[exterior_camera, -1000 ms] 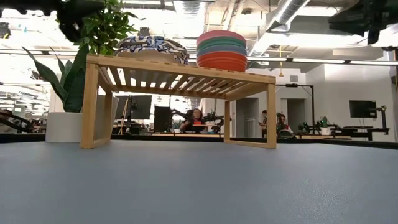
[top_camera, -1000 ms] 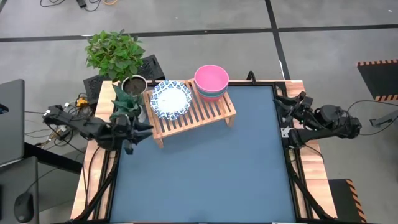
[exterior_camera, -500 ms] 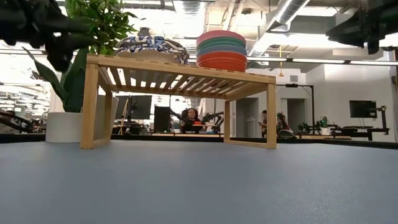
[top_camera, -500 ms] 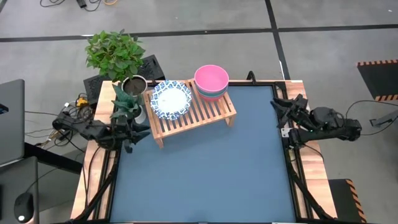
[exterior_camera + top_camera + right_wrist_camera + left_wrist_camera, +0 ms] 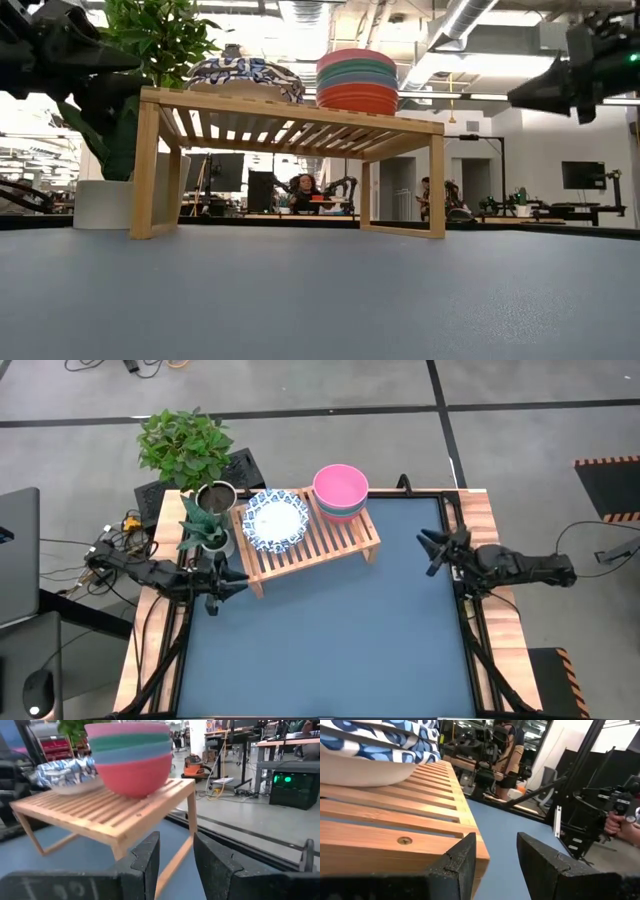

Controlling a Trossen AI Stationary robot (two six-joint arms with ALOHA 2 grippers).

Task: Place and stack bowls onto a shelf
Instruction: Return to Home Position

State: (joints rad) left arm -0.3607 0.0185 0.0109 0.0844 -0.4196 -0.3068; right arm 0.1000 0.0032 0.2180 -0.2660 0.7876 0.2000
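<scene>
The light-wood slatted shelf (image 5: 318, 543) (image 5: 290, 112) stands on its short legs at the table's far left. On its slats rests a stack of white bowls with blue patterned rims (image 5: 275, 519) (image 5: 375, 745). Beside it rests a coloured stack (image 5: 340, 490) (image 5: 131, 757): pink on top, then teal, blue and red. My left gripper (image 5: 224, 584) (image 5: 496, 865) hovers open at the shelf's left near corner and touches nothing. My right gripper (image 5: 432, 551) (image 5: 175, 857) is open over the table's right part and points toward the shelf.
Two potted plants (image 5: 186, 446) (image 5: 205, 526) stand left of the shelf, the nearer one in a white pot (image 5: 105, 204). The blue table top (image 5: 330, 640) stretches from the shelf to the near edge. People sit in the room beyond the table.
My right gripper has swung from the table's right edge toward the left, out over the table toward the shelf, and has come lower. My left gripper has sunk lower beside the shelf's left near corner. The bowls and shelf have kept still.
</scene>
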